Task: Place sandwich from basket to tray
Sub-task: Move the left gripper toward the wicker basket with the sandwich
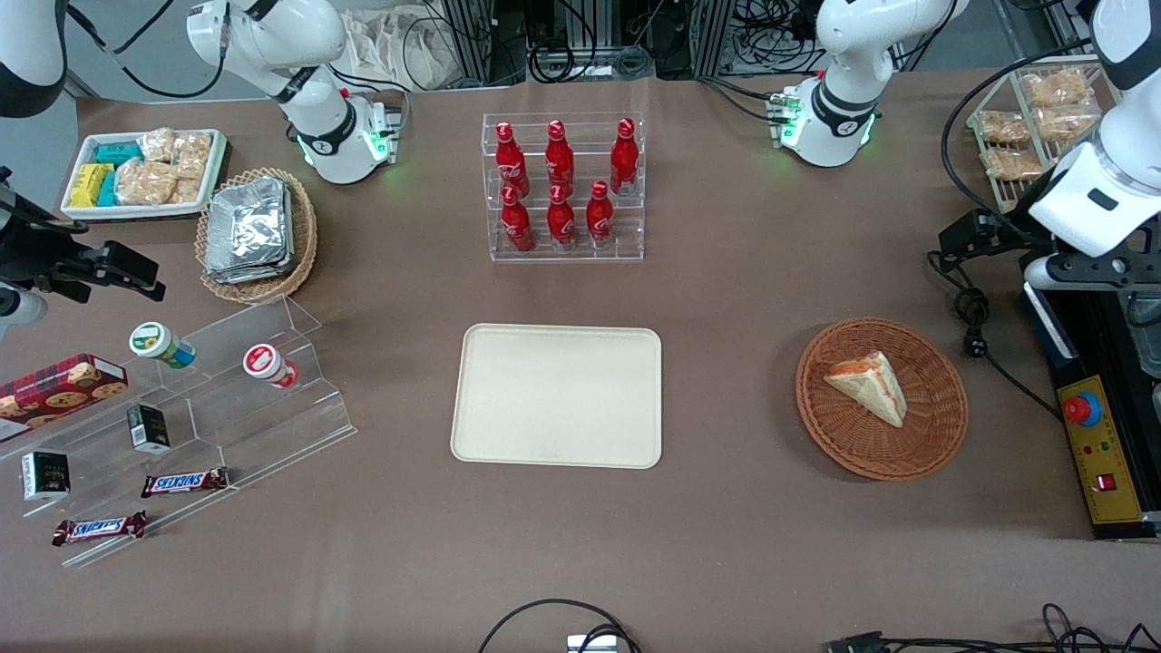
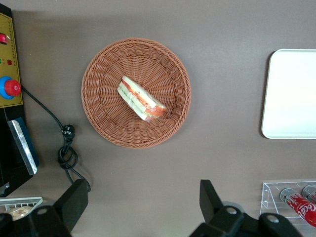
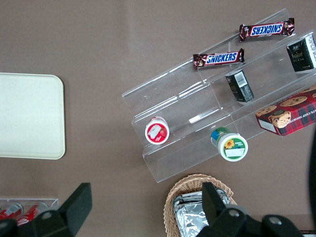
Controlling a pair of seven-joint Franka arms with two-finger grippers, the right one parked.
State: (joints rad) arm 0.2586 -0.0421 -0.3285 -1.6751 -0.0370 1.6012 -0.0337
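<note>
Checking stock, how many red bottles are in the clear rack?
6 red bottles in the clear rack: three per row. Gripper open above the basket.

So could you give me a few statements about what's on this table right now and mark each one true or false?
1. The sandwich lies in the basket. True.
2. The tray already holds food. False: it is bare.
3. The gripper is clamped on the sandwich. False: it is open, high above the table, holding nothing.
4. The red bottles stand in a clear rack, farther from the front camera than the tray. True.
5. The basket sits on the tray. False: they lie apart on the table.
</note>
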